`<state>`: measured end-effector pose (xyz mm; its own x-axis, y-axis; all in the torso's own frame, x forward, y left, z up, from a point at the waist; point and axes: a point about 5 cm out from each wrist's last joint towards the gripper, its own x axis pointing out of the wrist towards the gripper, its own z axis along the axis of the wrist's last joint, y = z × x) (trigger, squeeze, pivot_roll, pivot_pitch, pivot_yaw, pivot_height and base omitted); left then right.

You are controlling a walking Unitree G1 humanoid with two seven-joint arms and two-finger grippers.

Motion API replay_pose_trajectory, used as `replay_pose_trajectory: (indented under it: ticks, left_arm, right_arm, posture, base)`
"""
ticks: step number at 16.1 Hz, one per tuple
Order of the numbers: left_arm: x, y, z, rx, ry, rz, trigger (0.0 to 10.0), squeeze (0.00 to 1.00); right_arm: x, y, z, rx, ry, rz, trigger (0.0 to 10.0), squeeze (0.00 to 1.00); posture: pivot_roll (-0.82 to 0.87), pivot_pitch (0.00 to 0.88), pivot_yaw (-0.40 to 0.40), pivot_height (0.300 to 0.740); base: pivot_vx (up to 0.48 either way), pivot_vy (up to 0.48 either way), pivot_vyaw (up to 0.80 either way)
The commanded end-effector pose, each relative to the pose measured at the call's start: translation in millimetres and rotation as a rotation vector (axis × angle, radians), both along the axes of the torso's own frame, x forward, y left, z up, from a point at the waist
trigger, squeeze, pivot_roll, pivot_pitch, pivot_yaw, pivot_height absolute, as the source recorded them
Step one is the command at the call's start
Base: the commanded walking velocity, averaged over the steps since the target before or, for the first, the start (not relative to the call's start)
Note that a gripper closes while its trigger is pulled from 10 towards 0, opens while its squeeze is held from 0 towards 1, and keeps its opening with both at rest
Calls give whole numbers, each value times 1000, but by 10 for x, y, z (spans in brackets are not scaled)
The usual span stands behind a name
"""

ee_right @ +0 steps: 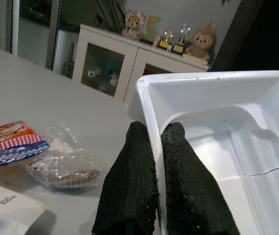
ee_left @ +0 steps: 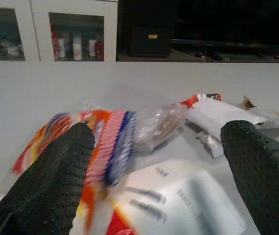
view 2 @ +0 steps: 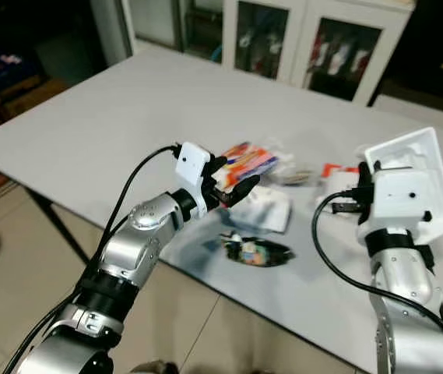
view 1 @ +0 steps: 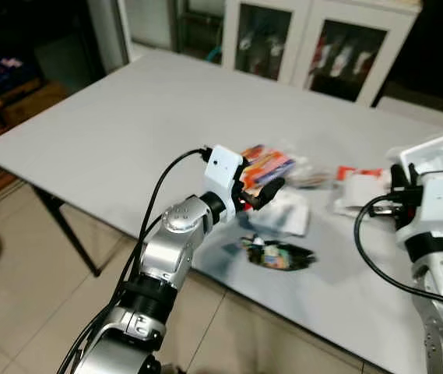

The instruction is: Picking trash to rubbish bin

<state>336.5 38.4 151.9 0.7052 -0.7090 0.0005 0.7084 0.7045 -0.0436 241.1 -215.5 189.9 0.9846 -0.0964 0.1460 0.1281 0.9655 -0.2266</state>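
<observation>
White foam tray (view 2: 427, 187) upright, wrappers (view 2: 246, 165) on table (view 2: 89, 132)

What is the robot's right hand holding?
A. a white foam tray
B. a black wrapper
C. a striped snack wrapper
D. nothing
A: the right hand is pinched shut on the rim of the white foam tray, held up above the table.

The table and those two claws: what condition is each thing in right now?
left gripper: open, fingers spread over the striped wrapper.
right gripper: shut, pinching the tray's rim.
white foam tray: held up off the table.
striped wrapper: crumpled, lying on the table.
white pouch: lying flat.
dark wrapper: flattened, near the table edge.
cabinet doors: closed.
</observation>
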Motion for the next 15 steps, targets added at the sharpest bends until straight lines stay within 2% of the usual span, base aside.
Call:
replay_pose_trajectory:
  ticks: [1, 11, 15]
  left_arm:
    - [-9, -43, 2, 5, -10, -8, 10000, 0]
    - [-10, -76, -17, -2, -6, -9, 10000, 0]
    - [-16, -77, -32, -12, 4, -7, 10000, 0]
  right_arm:
    - [-4, -12, 44, -13, -14, -22, 10000, 0]
    - [31, 25, 77, -44, -15, -24, 10000, 0]
    - [24, 25, 72, -45, -12, -28, 10000, 0]
  posture:
    - [69, 49, -29, 740]
    - [57, 53, -31, 740]
    - [53, 58, -31, 740]
  base:
    - [300, -368, 0]
    - [306, -366, 0]
    - [228, -276, -695]
